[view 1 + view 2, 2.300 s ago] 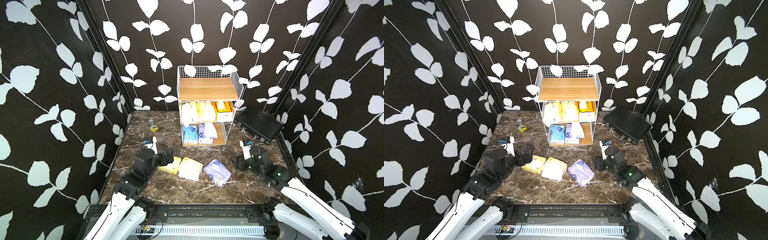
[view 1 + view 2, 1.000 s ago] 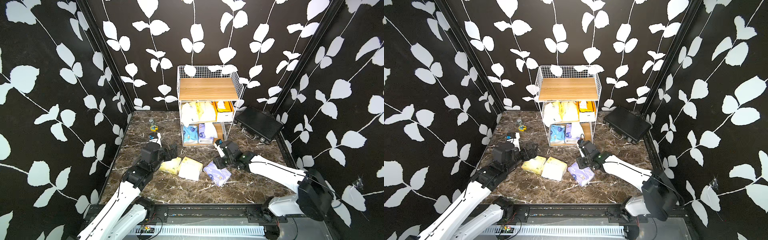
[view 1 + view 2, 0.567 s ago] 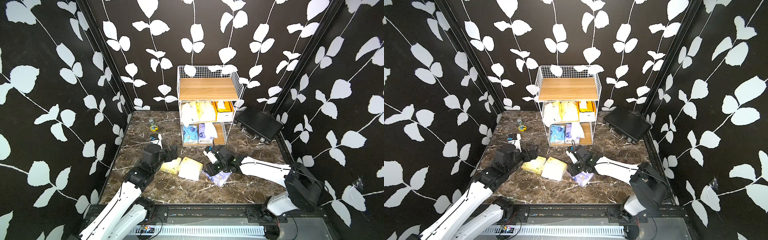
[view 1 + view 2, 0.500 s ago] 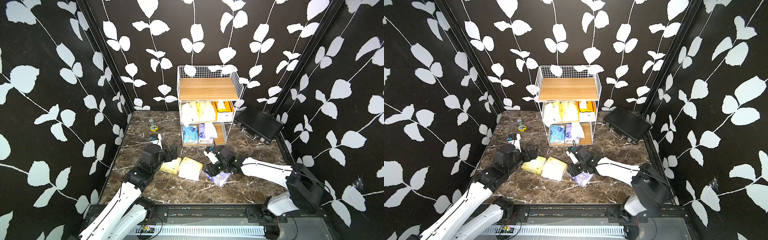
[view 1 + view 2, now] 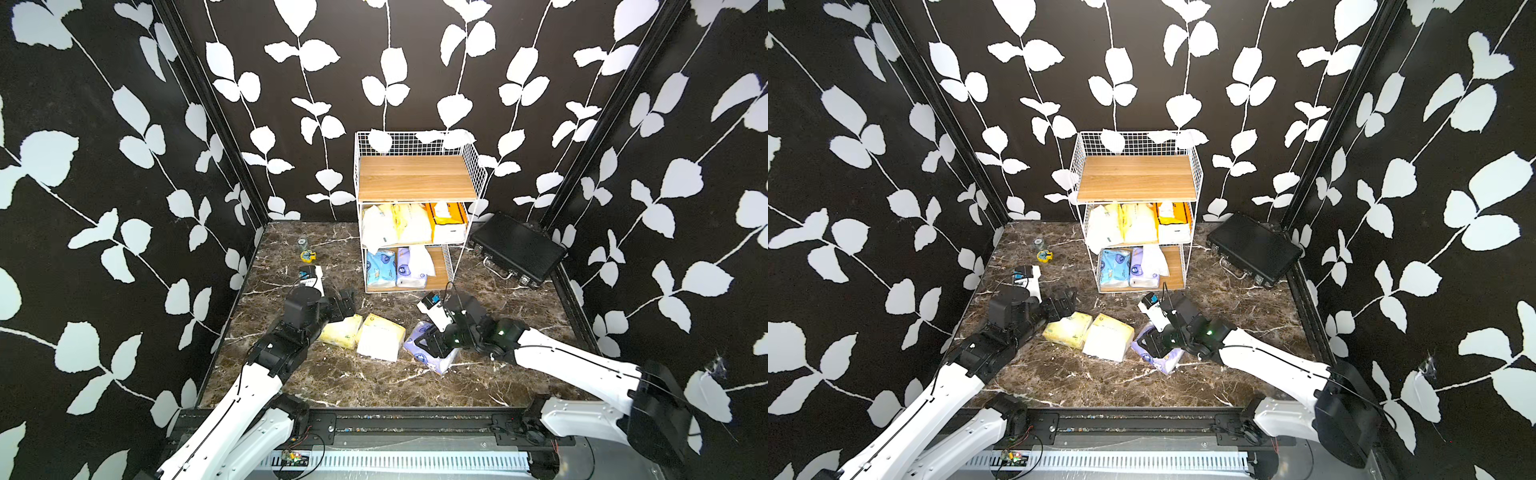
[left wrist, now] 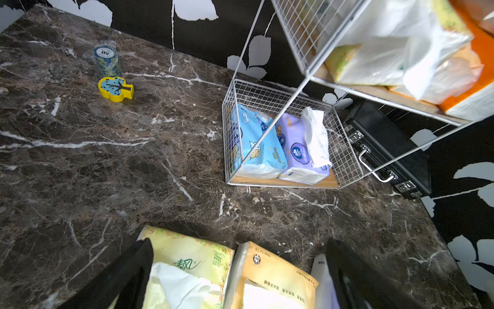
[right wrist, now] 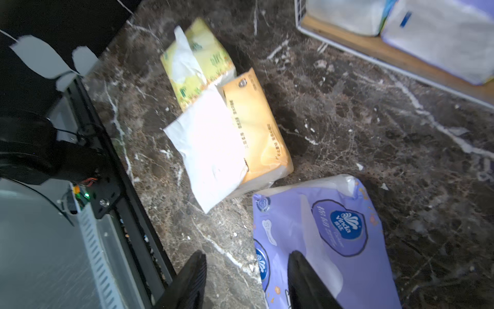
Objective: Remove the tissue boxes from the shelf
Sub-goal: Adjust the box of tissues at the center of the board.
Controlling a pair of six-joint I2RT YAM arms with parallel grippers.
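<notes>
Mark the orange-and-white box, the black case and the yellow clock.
orange-and-white box (image 5: 453, 218): in a top view, orange face.
black case (image 5: 515, 249): in a top view, lid centre.
yellow clock (image 6: 115, 87): left wrist view, blue dial.

Marble floor strip (image 5: 390, 303) betw shelf (image 5: 417, 178) front & three floor packs (image 5: 380, 336) passable; black case (image 5: 517, 249) blocks shelf's rt side.

Lab test booth: leaf-print walls (image 5: 124, 166) box in marble tabletop (image 5: 374, 386); robot-arm rail (image 5: 415, 428) at 6 o'clock.
</notes>
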